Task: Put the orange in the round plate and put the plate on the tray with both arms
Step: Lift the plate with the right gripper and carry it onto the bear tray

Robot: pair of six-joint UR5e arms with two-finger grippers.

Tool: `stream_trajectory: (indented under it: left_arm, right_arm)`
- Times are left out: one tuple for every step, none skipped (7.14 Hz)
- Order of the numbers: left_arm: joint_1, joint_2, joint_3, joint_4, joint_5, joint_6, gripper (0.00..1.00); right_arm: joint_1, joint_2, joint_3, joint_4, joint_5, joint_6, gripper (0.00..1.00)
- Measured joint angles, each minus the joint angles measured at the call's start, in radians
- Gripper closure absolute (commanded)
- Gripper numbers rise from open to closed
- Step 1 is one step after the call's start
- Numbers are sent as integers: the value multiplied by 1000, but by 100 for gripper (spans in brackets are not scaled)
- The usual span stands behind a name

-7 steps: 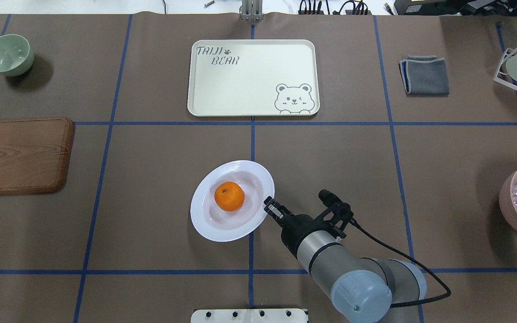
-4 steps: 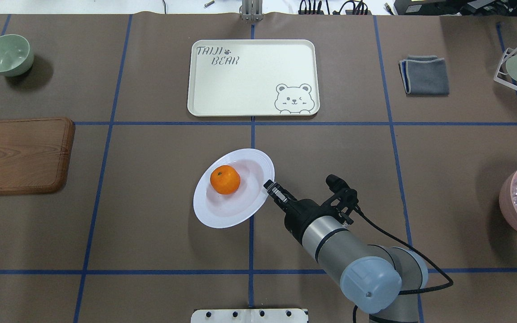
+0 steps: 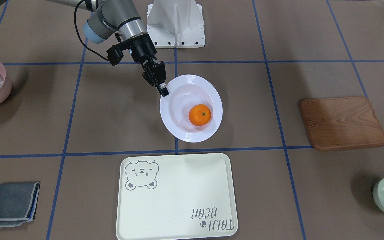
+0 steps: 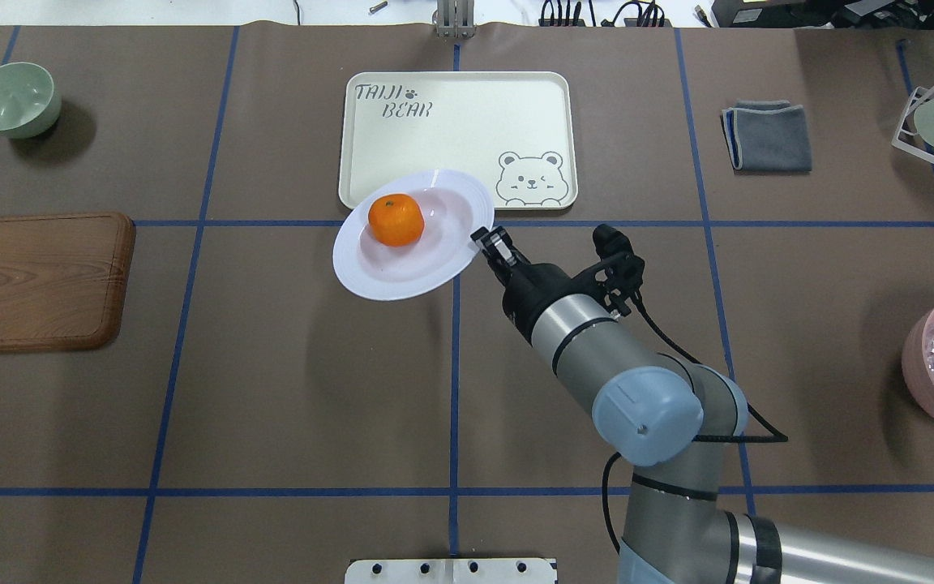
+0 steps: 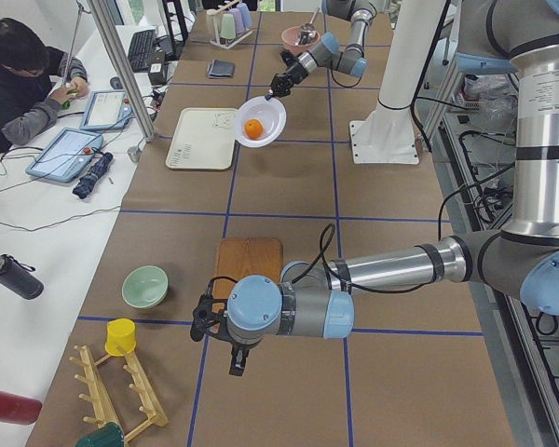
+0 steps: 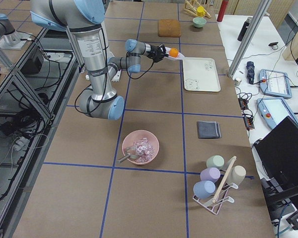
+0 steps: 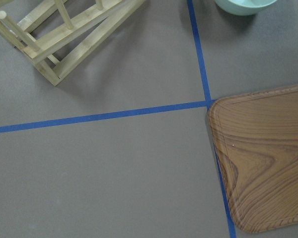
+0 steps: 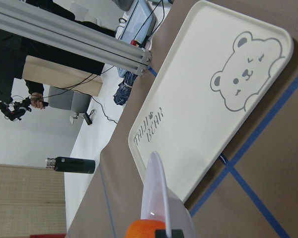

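White glossy round plate point(image 4: 370, 280), small orange mandarin point(image 4: 396, 219) inside, hangs airborne, rim pinched in right gripper point(image 4: 485, 241); cream rectangular tray point(image 4: 467, 122) lies just ahead. Left gripper point(image 5: 235, 358) far off, jaws unreadable.

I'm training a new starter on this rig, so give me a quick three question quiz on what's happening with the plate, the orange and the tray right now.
1. True or false: the orange lies directly on the tray.
2. Which gripper holds the round plate? A: left. B: right. C: both.
3. Fill in: the drawing on the tray is a ___ face.
Key: 1 false, it sits in the round plate. 2 B, the right gripper pinches its rim. 3 bear.
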Motion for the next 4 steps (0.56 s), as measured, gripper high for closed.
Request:
stream_trajectory:
  left_arm:
    - [48, -1, -23, -11, 19, -66, 1]
    - [88, -2, -49, -12, 46, -110, 1]
    - [131, -4, -75, -5, 64, -154, 1]
    - [180, -7, -101, 13, 72, -187, 2]
  right_arm:
    - [49, 37, -49, -2, 3, 52, 100]
    - [92, 60, -84, -4, 6, 106, 100]
    - [129, 75, -114, -7, 9, 149, 100]
    - [154, 103, -163, -9, 10, 180, 100]
